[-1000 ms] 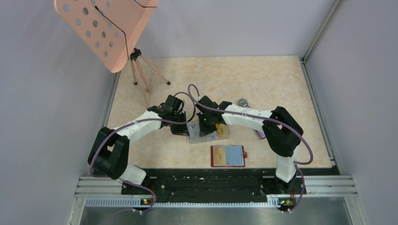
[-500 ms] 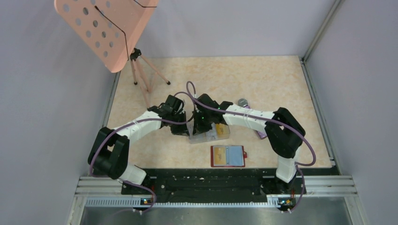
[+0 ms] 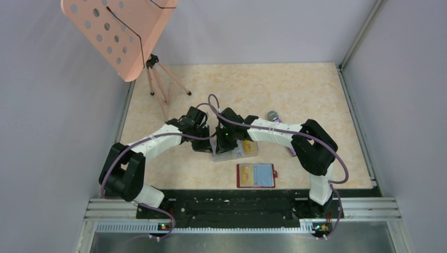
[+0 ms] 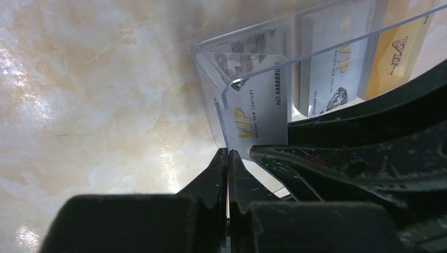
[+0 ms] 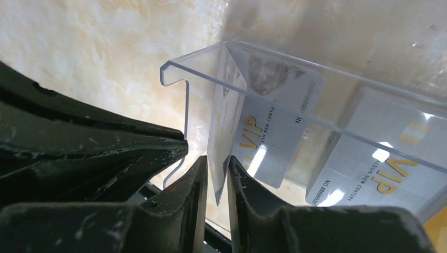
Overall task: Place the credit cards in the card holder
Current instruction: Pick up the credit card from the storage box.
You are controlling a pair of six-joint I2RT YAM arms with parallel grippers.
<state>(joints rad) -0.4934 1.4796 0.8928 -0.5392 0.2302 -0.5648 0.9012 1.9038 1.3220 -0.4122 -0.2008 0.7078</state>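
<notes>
Top: left gripper point(image 3: 203, 143) and right gripper point(image 3: 226, 141) meet mid-frame at the clear acrylic card holder point(image 3: 238, 153); red wallet point(image 3: 256, 175) lies below it.
Left wrist: jaws fully closed at the holder's thin wall; glossy credit cards point(image 4: 337, 68) stand inside.
Right wrist: jaws slightly parted astride an upright white VIP card point(image 5: 226, 116); grip unclear.

Saw the left gripper point(image 4: 227, 161) pressed shut at the clear card holder point(image 4: 206, 63), perhaps pinching its wall, with credit cards point(image 4: 337, 63) inside.
</notes>
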